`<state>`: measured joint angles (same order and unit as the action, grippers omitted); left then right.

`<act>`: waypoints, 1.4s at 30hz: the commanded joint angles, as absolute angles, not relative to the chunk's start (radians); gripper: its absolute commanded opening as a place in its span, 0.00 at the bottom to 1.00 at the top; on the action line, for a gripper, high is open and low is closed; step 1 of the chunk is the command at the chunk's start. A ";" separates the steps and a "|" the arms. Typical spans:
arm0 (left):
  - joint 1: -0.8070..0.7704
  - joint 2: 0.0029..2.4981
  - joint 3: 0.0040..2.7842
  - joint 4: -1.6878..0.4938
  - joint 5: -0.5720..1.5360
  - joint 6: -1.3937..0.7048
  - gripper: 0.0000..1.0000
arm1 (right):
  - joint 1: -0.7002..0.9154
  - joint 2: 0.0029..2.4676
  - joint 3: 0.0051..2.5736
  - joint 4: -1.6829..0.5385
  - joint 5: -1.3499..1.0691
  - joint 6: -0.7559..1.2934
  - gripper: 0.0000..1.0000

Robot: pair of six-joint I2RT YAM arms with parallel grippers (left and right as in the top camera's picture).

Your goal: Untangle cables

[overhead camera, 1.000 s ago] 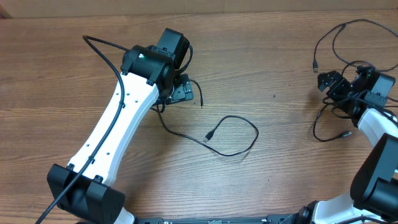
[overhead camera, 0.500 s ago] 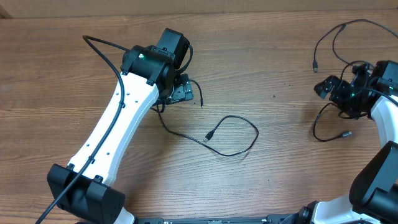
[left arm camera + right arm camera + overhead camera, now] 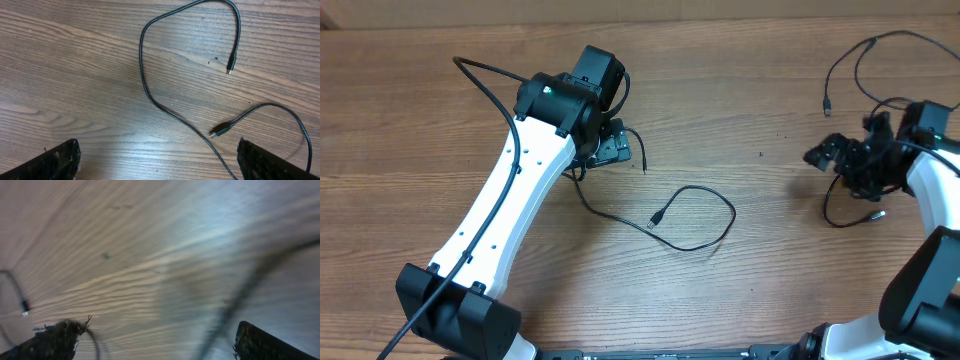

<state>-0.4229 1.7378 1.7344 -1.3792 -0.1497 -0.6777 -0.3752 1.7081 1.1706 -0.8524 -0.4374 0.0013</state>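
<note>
One thin black cable (image 3: 732, 212) lies loose at the table's middle, one plug (image 3: 658, 218) pointing left and its other end running under my left gripper (image 3: 612, 148). In the left wrist view this cable (image 3: 145, 85) curves between my wide-open left fingers (image 3: 160, 162), with two plugs (image 3: 217, 132) beside it. More thin cables (image 3: 876, 214) lie tangled at the right. My right gripper (image 3: 840, 152) hovers over them, open. The right wrist view is blurred; a cable (image 3: 240, 300) crosses between the open fingers (image 3: 160, 342).
The wooden table (image 3: 770, 290) fills the view. A long loop of the right cables (image 3: 832, 72) reaches to the far right edge. The left arm (image 3: 510, 190) stretches diagonally across the left half.
My right gripper has swung left and a little down over the right tangle. The left arm and the middle cable have not moved.
</note>
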 commanded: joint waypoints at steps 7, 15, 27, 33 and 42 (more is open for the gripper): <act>-0.419 1.745 1.736 -1.379 -0.145 -0.665 1.00 | -0.292 1.729 1.191 -0.742 -0.491 0.069 1.00; -0.419 1.745 1.736 -1.379 -0.145 -0.665 1.00 | -0.292 1.731 1.191 -0.606 -0.490 0.131 1.00; -0.419 1.745 1.736 -1.379 -0.145 -0.665 1.00 | -0.292 1.837 1.191 -0.430 -0.438 0.221 1.00; -0.419 1.745 1.736 -1.379 -0.145 -0.665 1.00 | -0.299 1.799 1.219 -0.448 -0.439 0.220 1.00; -0.419 1.745 1.736 -1.379 -0.145 -0.665 1.00 | -0.299 1.634 1.265 -0.546 -0.435 0.201 1.00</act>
